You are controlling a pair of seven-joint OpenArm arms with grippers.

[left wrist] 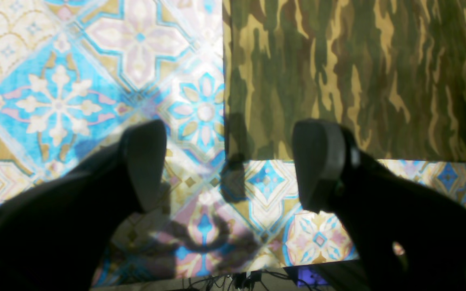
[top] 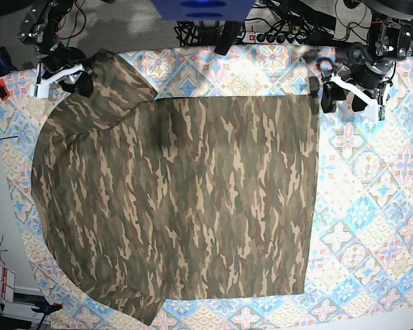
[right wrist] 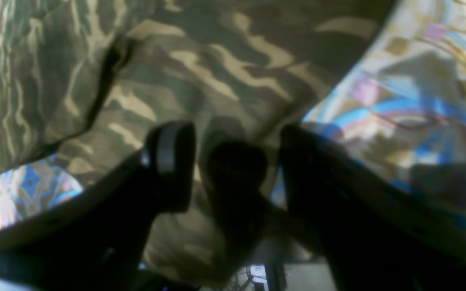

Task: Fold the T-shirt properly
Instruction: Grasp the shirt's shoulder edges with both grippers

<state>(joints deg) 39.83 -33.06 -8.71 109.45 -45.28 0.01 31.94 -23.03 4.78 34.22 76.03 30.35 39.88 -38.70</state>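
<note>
1. The T-shirt [top: 186, 199] lies spread on the patterned tablecloth [top: 372, 206] and fills the left and middle of the base view, from near the top edge down to the bottom.
2. Its right side makes a straight vertical edge in the base view, and its left side bulges out in a rounded shape.
3. At the upper left of the base view we see a sleeve of the shirt sticking out beyond the body of the shirt, with a dark crease along it.
4. The right gripper [top: 82, 81] is at the upper left of the base view, at that sleeve. In the right wrist view its fingers [right wrist: 172, 161] stand apart with fabric below them, and we see nothing clamped between them.
5. The left gripper [top: 339, 93] is at the upper right of the base view, just beside the shirt's corner. In the left wrist view its fingers [left wrist: 146, 161] are wide apart and hold nothing.
</note>
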